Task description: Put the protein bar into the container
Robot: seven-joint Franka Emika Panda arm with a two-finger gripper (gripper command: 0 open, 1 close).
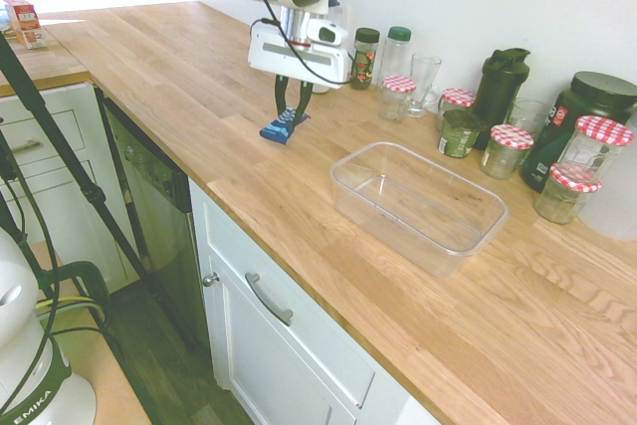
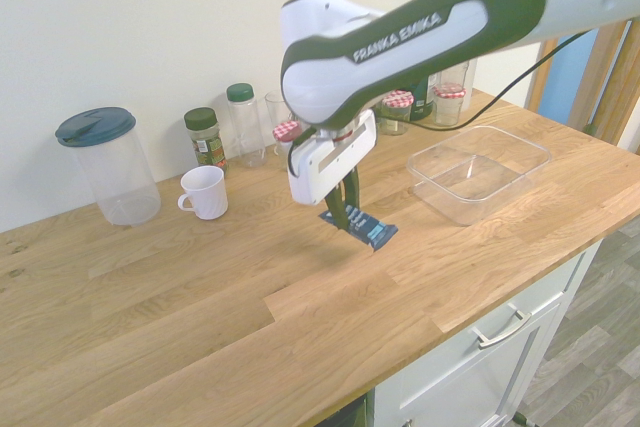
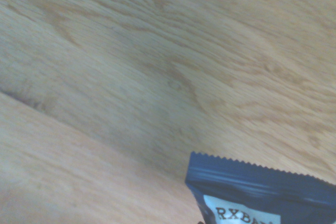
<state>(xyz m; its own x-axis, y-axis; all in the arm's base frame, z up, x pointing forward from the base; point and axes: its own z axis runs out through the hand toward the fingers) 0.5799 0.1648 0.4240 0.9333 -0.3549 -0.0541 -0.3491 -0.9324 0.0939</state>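
Observation:
The protein bar (image 1: 280, 129), in a dark blue wrapper with light markings, is held in my gripper just above the wooden counter (image 1: 179, 87); it also shows as the protein bar (image 2: 362, 228) and, close up, the protein bar (image 3: 262, 192). My gripper (image 1: 291, 114) points straight down onto it, fingers shut on the bar's middle; from the other side the gripper (image 2: 347, 217) looks the same. The bar seems tilted, both ends off the wood. The container (image 1: 418, 204), a clear empty rectangular tub, stands apart from the bar along the counter, seen too as the container (image 2: 478, 172).
Glass jars with red-checked lids (image 1: 510, 149), spice bottles (image 1: 365, 57), a drinking glass (image 1: 423, 82) and dark bottles (image 1: 501, 85) line the wall behind the tub. A white mug (image 2: 205, 192) and a lidded clear jug (image 2: 107, 165) stand on the bar's other side. The counter's front edge (image 1: 299, 266) is close.

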